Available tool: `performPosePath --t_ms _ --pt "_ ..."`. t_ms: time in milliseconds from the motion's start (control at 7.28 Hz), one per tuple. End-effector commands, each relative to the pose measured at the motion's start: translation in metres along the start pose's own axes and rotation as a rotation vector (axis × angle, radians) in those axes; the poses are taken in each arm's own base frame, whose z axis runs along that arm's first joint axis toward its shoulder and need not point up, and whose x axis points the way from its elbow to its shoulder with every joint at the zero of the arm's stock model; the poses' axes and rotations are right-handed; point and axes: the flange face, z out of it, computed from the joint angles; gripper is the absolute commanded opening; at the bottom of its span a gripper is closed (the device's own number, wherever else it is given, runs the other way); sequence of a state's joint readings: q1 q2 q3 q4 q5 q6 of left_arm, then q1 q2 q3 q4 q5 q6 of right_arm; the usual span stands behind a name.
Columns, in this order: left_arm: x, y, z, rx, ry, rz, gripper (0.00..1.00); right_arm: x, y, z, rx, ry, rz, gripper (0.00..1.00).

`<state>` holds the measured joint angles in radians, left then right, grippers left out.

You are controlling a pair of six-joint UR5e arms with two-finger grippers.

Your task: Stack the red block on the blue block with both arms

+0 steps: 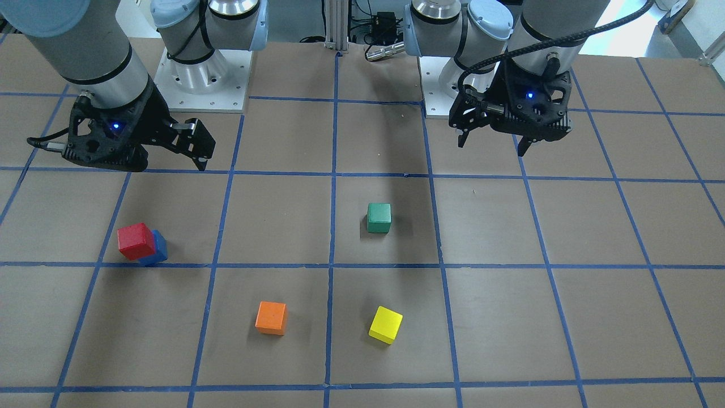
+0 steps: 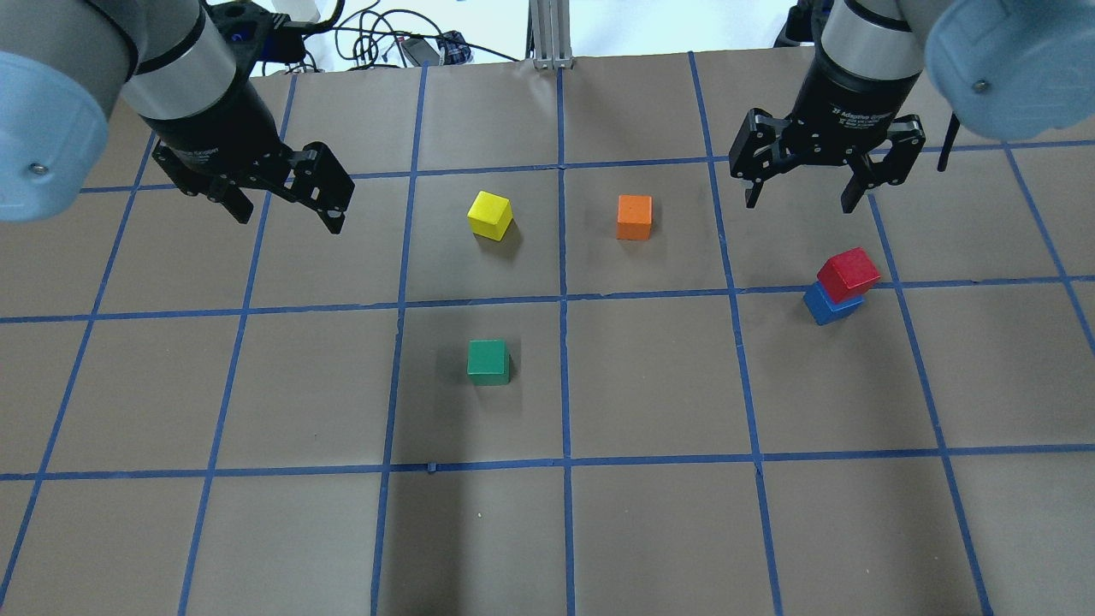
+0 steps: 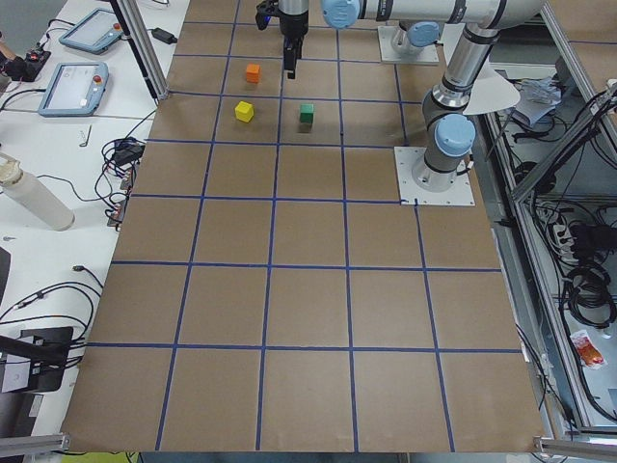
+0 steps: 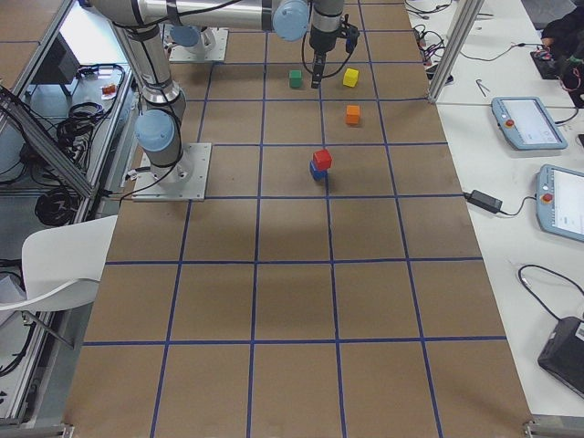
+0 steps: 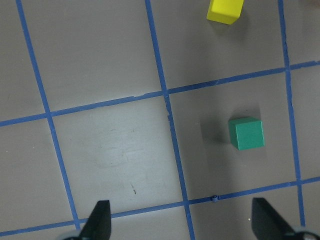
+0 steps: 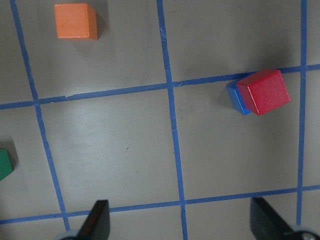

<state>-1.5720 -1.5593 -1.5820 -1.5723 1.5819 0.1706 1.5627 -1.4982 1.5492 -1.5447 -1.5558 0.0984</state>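
The red block rests on top of the blue block, turned and a little offset from it. The stack also shows in the overhead view, red block on blue block, and in the right wrist view. My right gripper is open and empty, raised above the table just beyond the stack and apart from it; it also shows in the front view. My left gripper is open and empty, raised over the table's other side, far from the stack.
A green cube sits near the middle of the table. A yellow cube and an orange cube lie farther out, between the two grippers. Blue tape lines grid the brown table.
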Motion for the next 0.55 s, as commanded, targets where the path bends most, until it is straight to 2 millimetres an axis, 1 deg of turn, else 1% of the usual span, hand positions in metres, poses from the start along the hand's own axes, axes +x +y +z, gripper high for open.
performPosePath --t_ms 0,412 --pt "-0.0006 0.0000 -0.0013 0.003 0.000 0.000 1.00 0.0017 0.0026 -0.0049 0.011 0.000 -0.025 1.00" --pt "-0.0035 -0.0013 -0.0028 0.006 0.002 -0.006 1.00 0.0019 0.0033 -0.0055 0.011 0.002 -0.030 1.00"
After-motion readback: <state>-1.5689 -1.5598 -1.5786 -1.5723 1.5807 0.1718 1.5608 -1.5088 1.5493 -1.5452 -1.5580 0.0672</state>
